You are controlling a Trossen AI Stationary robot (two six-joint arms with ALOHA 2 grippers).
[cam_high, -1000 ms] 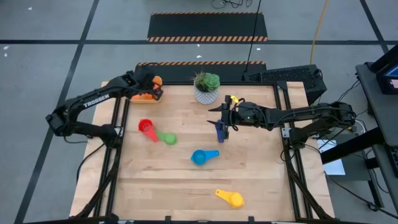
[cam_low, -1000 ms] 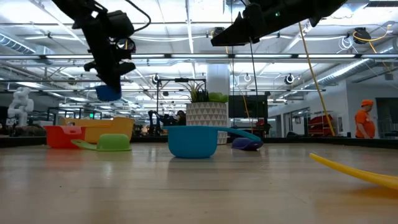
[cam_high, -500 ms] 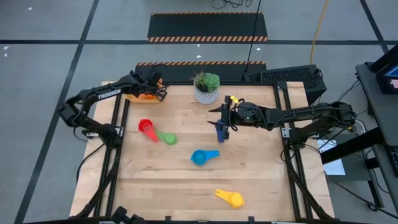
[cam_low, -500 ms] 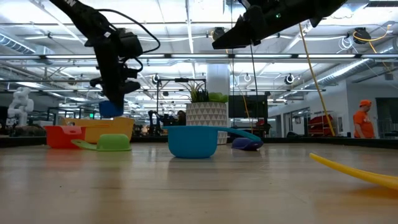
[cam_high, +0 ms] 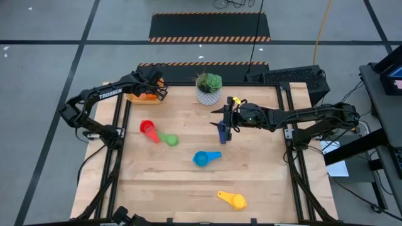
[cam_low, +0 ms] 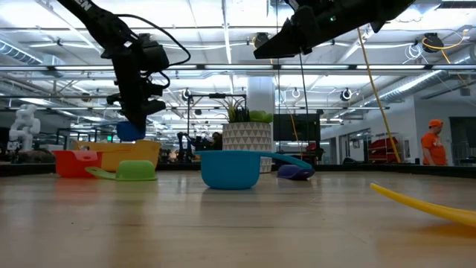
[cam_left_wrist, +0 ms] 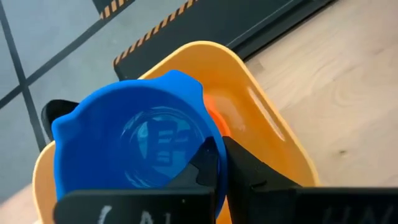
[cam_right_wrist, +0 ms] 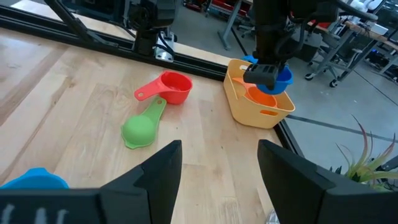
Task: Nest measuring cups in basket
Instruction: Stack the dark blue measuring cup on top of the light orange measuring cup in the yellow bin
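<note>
My left gripper [cam_high: 152, 90] hangs over the yellow-orange basket [cam_high: 135, 96] at the table's far left corner, shut on a blue measuring cup [cam_left_wrist: 137, 146]. An orange cup [cam_left_wrist: 217, 115] lies inside the basket. My right gripper [cam_right_wrist: 217, 180] is open and hovers high over the dark blue cup [cam_high: 223, 133], which rests on the table by the plant. The red cup [cam_high: 148, 129] and green cup [cam_high: 168, 139] lie touching, and the light blue cup [cam_high: 201, 158] and yellow cup [cam_high: 233, 200] lie apart on the tabletop. My left gripper holds the blue cup by its wall [cam_left_wrist: 208, 186] on the side nearest the wrist. One finger [cam_left_wrist: 205, 163] reaches inside the bowl and the other [cam_left_wrist: 255, 174] stands outside. The fingers point down from above. The cup is lifted clear, mouth up, just over the basket's rim [cam_low: 126, 147].
A white pot with a green plant [cam_high: 208, 88] stands at the table's far edge between the two arms. The wooden tabletop [cam_high: 163, 182] has open room near its near edge. People and equipment show in the room beyond the table.
My left gripper has come down with the blue cup toward the basket and shifted slightly over it, staying shut; most of the drop came early, and it has since nearly stopped. The right arm has kept still.
</note>
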